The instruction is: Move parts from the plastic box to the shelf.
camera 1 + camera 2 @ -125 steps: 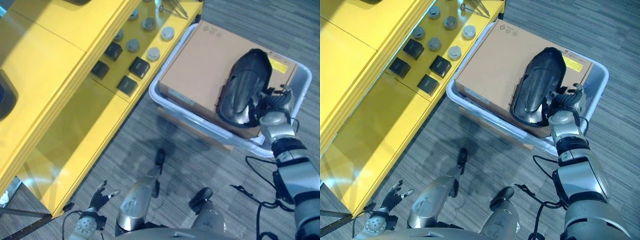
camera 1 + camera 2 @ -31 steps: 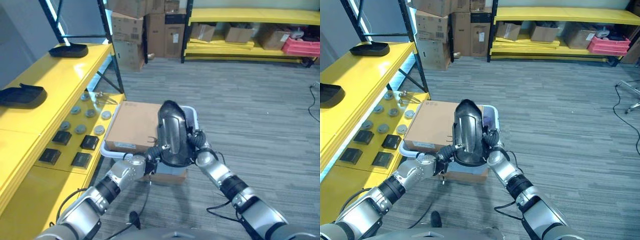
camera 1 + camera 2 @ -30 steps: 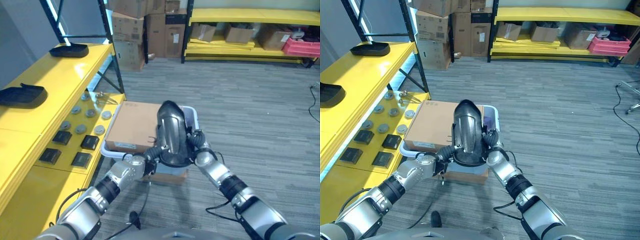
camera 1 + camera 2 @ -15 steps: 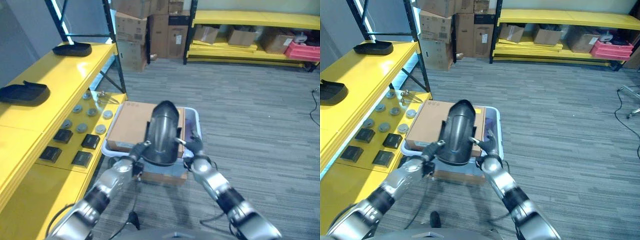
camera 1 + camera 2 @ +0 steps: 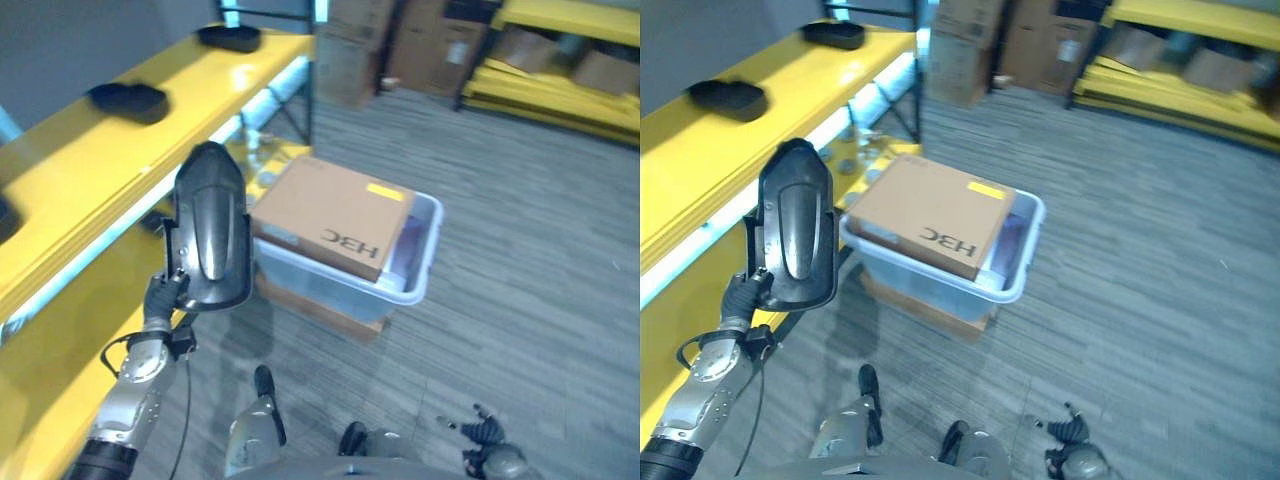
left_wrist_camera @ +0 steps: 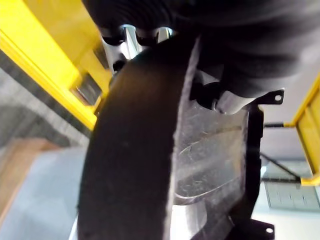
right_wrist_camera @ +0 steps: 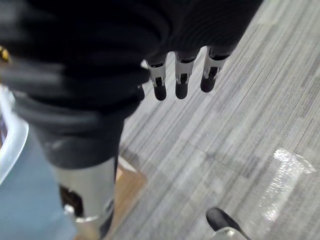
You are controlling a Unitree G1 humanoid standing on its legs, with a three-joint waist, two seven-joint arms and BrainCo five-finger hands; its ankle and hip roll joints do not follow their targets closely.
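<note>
A long black curved part (image 5: 210, 230) stands upright in the air beside the yellow shelf (image 5: 100, 170). My left hand (image 5: 163, 298) is shut on its lower end, and the left wrist view shows the part (image 6: 130, 150) close up with my fingers (image 6: 129, 39) curled over its edge. To the right on the floor is the clear plastic box (image 5: 424, 268), holding a brown cardboard box (image 5: 335, 212). Low at the right, my right hand (image 5: 488, 458) hangs with nothing in it. Its straight fingers (image 7: 181, 82) point down over the grey floor.
Three black parts (image 5: 126, 100) (image 5: 230, 38) lie on the shelf's top level. A flat brown board (image 5: 320, 305) sits under the plastic box. Cardboard boxes and yellow racks (image 5: 560, 40) stand at the back. Grey carpet spreads to the right of the box.
The right hand has let go of the black part and dropped low at the right. The left hand alone has carried the part left toward the shelf. The camera has turned left.
</note>
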